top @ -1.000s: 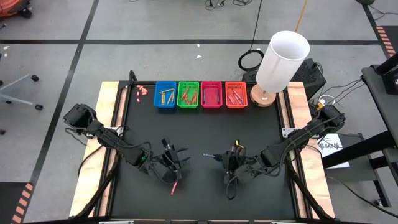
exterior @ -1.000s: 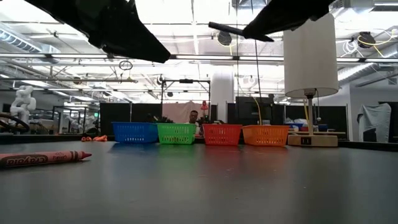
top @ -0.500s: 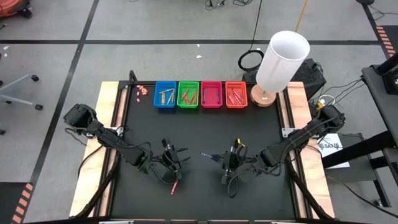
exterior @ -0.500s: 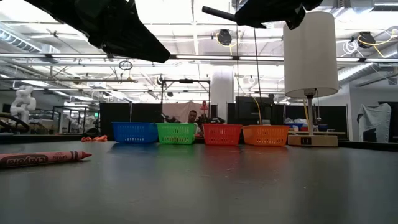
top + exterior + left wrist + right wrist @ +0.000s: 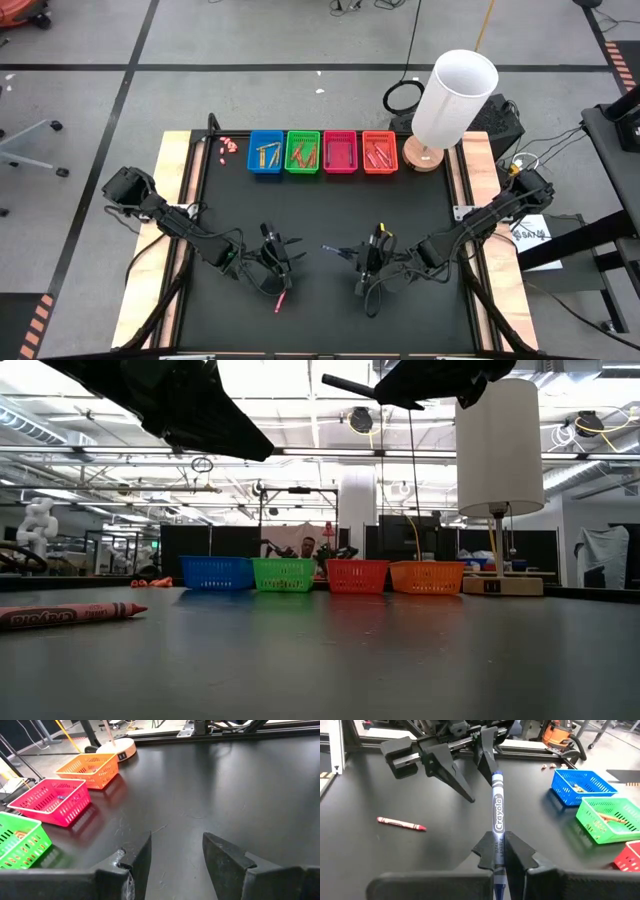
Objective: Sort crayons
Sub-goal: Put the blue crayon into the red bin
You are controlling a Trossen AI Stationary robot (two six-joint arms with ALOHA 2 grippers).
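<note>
A grey floor [image 5: 90, 100] crossed by black tape lines [image 5: 130, 80] surrounds the bench [image 5: 330, 210]; a white-shaded lamp [image 5: 450, 100] stands at its far right corner.

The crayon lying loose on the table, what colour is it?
Red crayon, clearest in the right wrist view.

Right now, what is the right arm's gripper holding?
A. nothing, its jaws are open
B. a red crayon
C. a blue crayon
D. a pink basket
C: in the right wrist view the right gripper has its jaws closed on a blue crayon, while the red crayon lies loose on the table.
</note>
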